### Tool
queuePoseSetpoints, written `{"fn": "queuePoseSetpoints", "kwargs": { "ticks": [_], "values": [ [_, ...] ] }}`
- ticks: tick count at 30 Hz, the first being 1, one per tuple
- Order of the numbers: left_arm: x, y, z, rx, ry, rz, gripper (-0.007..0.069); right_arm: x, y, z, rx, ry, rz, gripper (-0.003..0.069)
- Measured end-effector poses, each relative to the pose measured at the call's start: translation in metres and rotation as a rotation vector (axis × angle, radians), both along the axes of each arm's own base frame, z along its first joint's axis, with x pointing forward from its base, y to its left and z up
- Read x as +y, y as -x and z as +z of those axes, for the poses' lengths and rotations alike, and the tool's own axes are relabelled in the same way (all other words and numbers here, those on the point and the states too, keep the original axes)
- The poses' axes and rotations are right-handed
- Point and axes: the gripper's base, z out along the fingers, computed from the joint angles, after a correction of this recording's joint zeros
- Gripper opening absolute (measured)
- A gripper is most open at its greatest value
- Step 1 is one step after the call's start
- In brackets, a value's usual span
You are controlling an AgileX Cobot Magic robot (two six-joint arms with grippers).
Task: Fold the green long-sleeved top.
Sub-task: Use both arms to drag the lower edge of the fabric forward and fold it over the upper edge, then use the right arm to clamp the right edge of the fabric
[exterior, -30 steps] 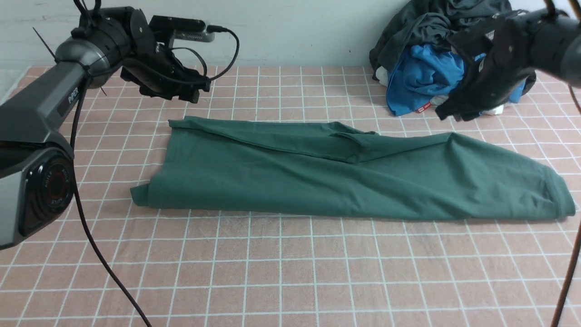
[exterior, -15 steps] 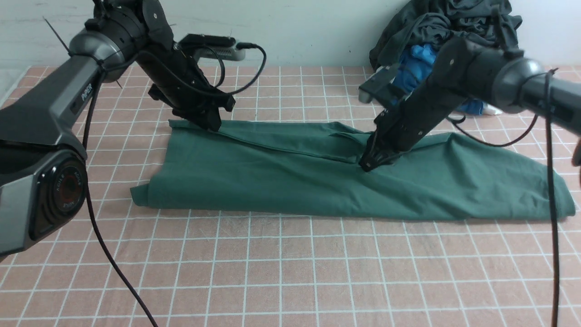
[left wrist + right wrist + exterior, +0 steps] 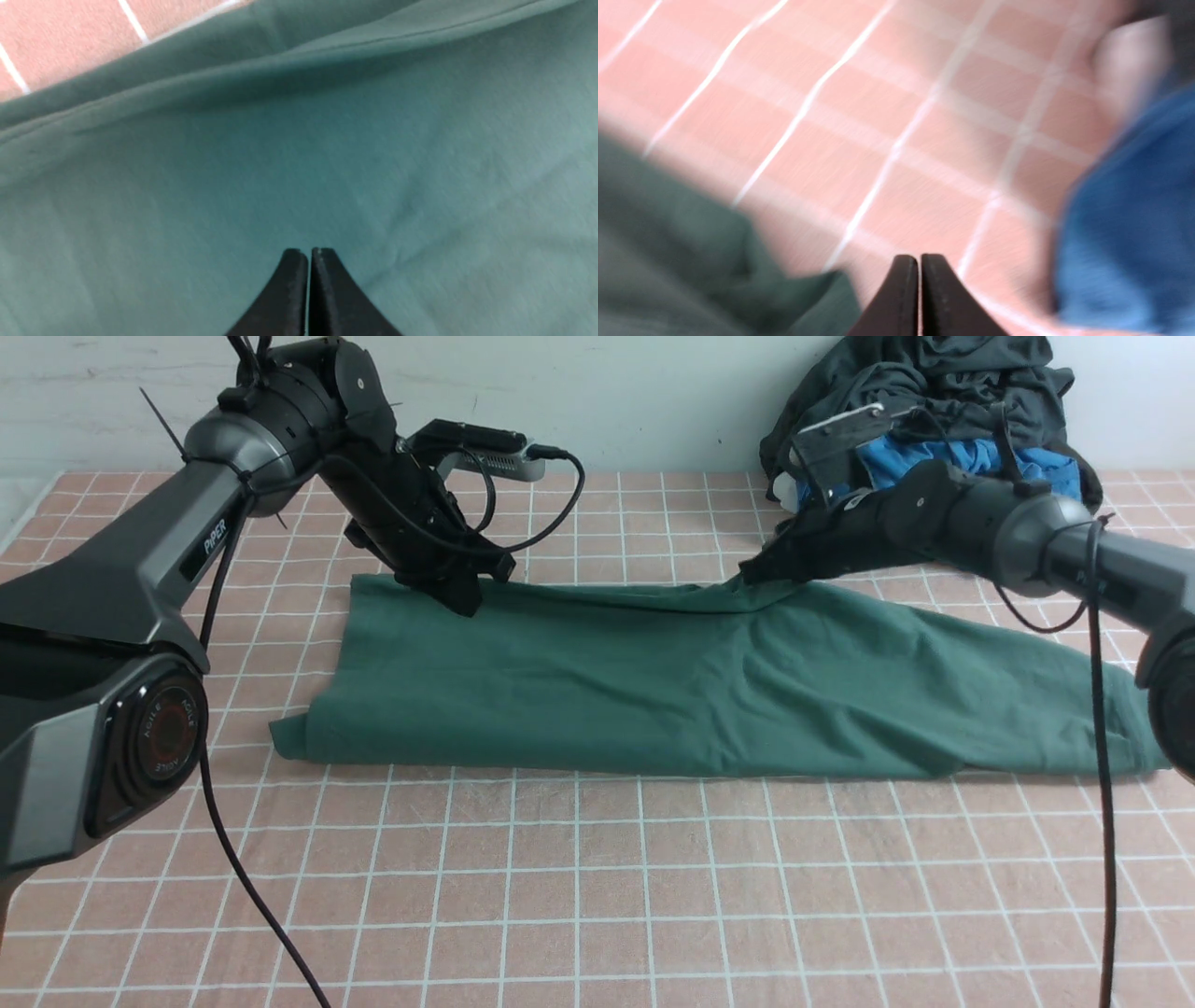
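Under soft, even light the front view is sharp, but the right wrist view blurs the green long-sleeved top (image 3: 668, 242).

The green long-sleeved top (image 3: 327, 163) under the left gripper (image 3: 308, 254) is soft, matt knit cloth; the fingers (image 3: 289, 294) look like matt black plastic. Ahead of the right gripper (image 3: 920, 256) lies the matt, faintly fuzzy table cover (image 3: 887, 93), beside a smoother blue garment (image 3: 1125, 224).

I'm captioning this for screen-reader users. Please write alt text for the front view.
A green long-sleeved top lies as a long band across a pink checked tablecloth. Both grippers, shut, are at its far edge: the left gripper near the left end, the right gripper near the middle. Dark grey and blue clothes are heaped far right.
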Motion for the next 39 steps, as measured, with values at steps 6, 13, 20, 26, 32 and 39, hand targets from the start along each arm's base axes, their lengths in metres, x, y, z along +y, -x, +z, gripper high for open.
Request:
{"fn": "queuePoseSetpoints", "kwargs": {
  "ticks": [6, 13, 20, 26, 32, 39],
  "values": [
    [0.0, -0.01, -0.011, -0.064, 0.007, 0.025, -0.0004, -0.008, 0.011, 0.027, 0.142, 0.037, 0.065, 0.0064],
    [-0.012, -0.022, -0.038, -0.079, 0.16, 0.08, -0.0004, 0.003, 0.035, 0.033, 0.359, 0.008, 0.237, 0.0069],
    [-0.03, -0.032, -0.062, -0.145, 0.315, 0.083, -0.0004, 0.035, 0.02, -0.033, 0.243, -0.069, 0.369, 0.007],
    [-0.024, -0.04, -0.059, -0.227, 0.316, 0.106, -0.0004, 0.02, -0.011, -0.032, -0.023, -0.131, 0.081, 0.0076],
    [0.012, -0.035, -0.02, -0.195, 0.236, 0.049, -0.0003, -0.019, -0.016, 0.014, -0.071, -0.185, 0.024, 0.0128],
    [0.093, 0.023, 0.155, -0.356, 0.102, 0.075, -0.0003, -0.113, 0.031, 0.146, -0.018, -0.134, -0.032, 0.0363]
  ]
}}
